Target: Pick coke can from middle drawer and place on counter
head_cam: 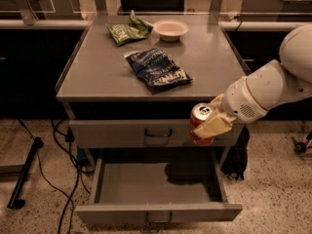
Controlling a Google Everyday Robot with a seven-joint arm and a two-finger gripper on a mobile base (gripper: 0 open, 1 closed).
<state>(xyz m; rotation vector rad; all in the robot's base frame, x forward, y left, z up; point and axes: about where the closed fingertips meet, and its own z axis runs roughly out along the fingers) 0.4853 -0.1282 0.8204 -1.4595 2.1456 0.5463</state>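
My gripper (pixel 208 123) is shut on the red coke can (pixel 199 117), whose silver lid faces up. It holds the can in the air in front of the closed upper drawer front, above the right part of the open middle drawer (pixel 156 182). The can is just below the counter's (pixel 204 57) front edge, near its right corner. The drawer's grey floor is bare, with the can's shadow on it. My white arm reaches in from the right.
On the counter lie a dark blue snack bag (pixel 158 69) in the middle, a green snack bag (pixel 127 30) at the back and a white bowl (pixel 170 29) beside it. Cables (pixel 63 145) and a black stand foot (pixel 24 179) are on the floor at left.
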